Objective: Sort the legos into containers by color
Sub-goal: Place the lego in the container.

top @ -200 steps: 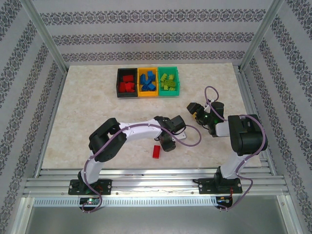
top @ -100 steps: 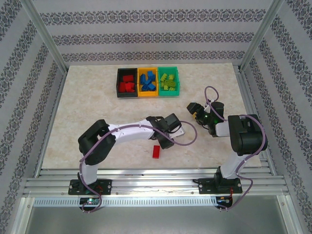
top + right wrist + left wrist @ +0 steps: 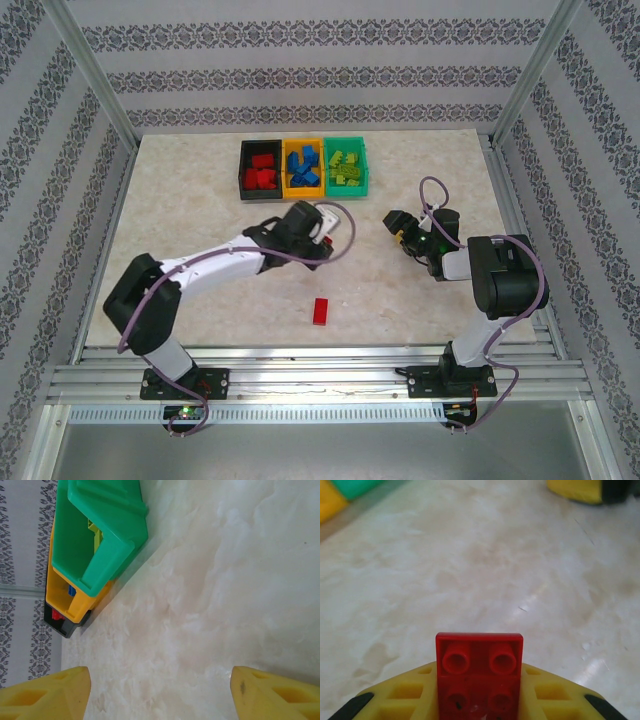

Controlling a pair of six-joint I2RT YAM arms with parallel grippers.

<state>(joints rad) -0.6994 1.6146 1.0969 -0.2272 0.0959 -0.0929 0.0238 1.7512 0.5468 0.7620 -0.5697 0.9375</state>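
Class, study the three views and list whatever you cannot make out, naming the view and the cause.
Left wrist view: held red brick cut off by bottom edge.
Right wrist view: contents of black bin mostly hidden behind orange-yellow bin.
Top view: brick counts in teal bin too small.
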